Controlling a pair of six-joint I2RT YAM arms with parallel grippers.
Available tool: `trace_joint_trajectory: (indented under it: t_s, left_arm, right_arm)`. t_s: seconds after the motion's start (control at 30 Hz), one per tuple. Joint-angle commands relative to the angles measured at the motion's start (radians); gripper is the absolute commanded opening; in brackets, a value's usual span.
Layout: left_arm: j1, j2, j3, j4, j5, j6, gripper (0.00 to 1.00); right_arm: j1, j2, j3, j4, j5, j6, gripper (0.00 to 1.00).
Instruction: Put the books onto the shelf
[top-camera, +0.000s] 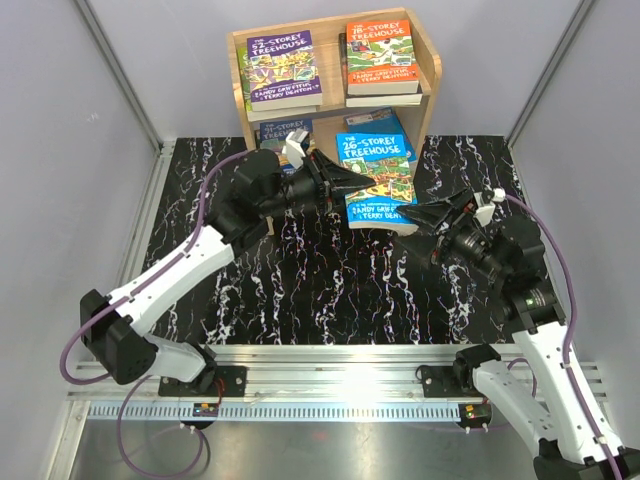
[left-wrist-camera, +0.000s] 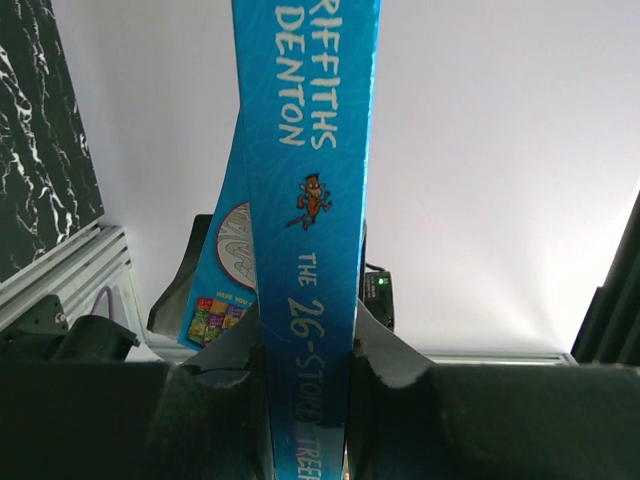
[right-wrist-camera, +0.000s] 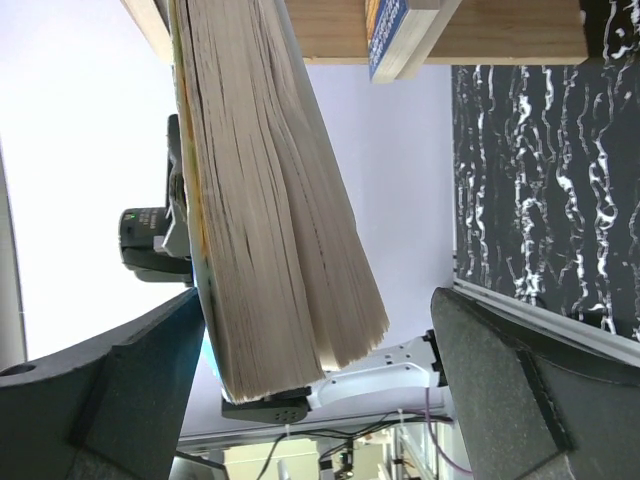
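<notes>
A bright blue "26-Storey Treehouse" book (top-camera: 378, 170) hangs in front of the shelf (top-camera: 432, 70), cover up. My left gripper (top-camera: 340, 185) is shut on its spine (left-wrist-camera: 312, 200), one finger on each side. My right gripper (top-camera: 418, 215) is open at the book's near right corner. In the right wrist view the fanned page edges (right-wrist-camera: 265, 200) lie between its wide jaws, closer to the left finger (right-wrist-camera: 120, 390); the right finger (right-wrist-camera: 520, 390) stands apart. A purple book (top-camera: 281, 62) and an orange book (top-camera: 380, 55) lie on the top tier on other books. Another book (top-camera: 285, 130) is on the lower tier.
The black marbled table top (top-camera: 300, 280) runs to a metal rail (top-camera: 330, 365) at the near edge. Grey walls close in both sides. The shelf's wooden underside (right-wrist-camera: 330, 30) and a book edge (right-wrist-camera: 385, 40) show at the top of the right wrist view.
</notes>
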Motion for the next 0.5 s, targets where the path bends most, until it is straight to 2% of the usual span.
trace_joint_trajectory:
  t_s: [0.0, 0.17, 0.47]
  left_arm:
    - [0.004, -0.065, -0.007, 0.257, -0.052, -0.077, 0.0]
    - [-0.007, -0.05, -0.039, 0.369, -0.077, -0.15, 0.0]
    - [-0.027, -0.027, -0.025, 0.425, -0.114, -0.178, 0.0]
  right_arm:
    - [0.009, -0.02, -0.048, 0.053, -0.015, 0.047, 1.0]
    - [0.008, -0.017, -0.087, 0.191, 0.022, 0.105, 1.0]
    - [0.008, 0.025, -0.039, 0.252, 0.036, 0.143, 1.0]
